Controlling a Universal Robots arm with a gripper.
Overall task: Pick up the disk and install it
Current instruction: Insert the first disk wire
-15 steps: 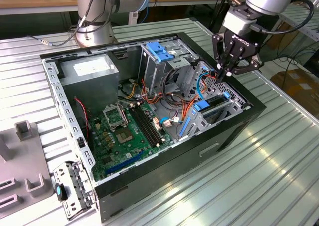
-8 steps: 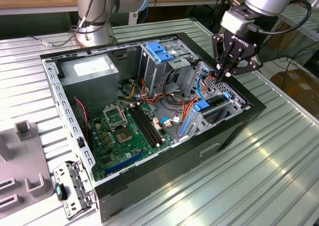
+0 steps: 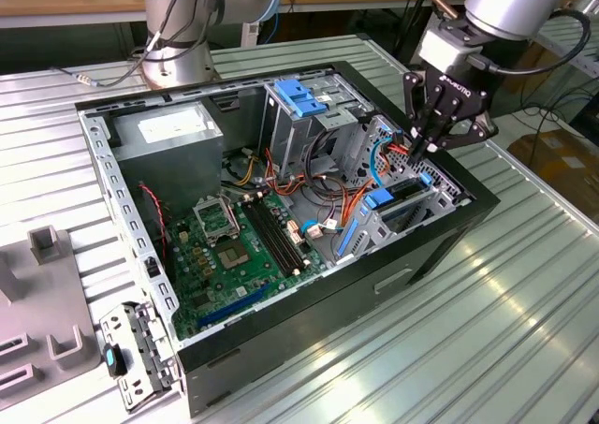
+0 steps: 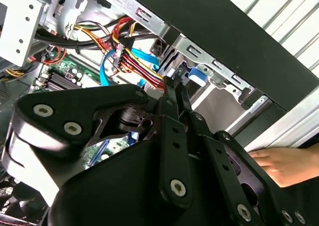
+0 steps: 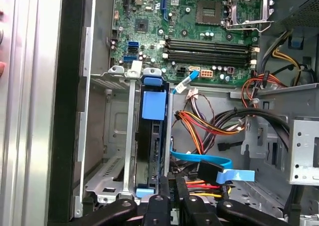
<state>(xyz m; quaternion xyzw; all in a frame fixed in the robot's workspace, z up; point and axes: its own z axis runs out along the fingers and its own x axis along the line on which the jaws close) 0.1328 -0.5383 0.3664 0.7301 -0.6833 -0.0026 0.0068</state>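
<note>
Now, across the exterior view from its left: a grey fixture plate (image 3: 42, 302) lies on the ribbed metal table (image 3: 487, 321) at about nine o'clock of the open computer case (image 3: 281, 209); a loose metal bracket with a blue tab (image 3: 131, 354) lies just beside the case's near corner at about seven o'clock; inside, the grey power supply (image 3: 173, 143) sits at about eleven o'clock of the green motherboard (image 3: 239, 251), and the drive cage with the light-blue latch (image 3: 304, 106) stands at about one o'clock of it; at three o'clock of the motherboard the disk (image 3: 398, 199) stands on edge in the drive bay, blue tabs up, seated between the bay's metal walls (image 5: 130, 136); in the first wrist view the disk (image 5: 152, 136) shows as a dark slab under a blue handle, with a blue data cable (image 5: 219, 168) and red-orange wire bundles just beside it; the gripper (image 3: 432, 143) hangs directly over the disk's far end, its fingers (image 4: 174, 94) drawn together, pointing down, clamped on the red-orange wires by the disk; a person's hand (image 4: 286, 163) rests near the case's outer wall in the second wrist view.
</note>
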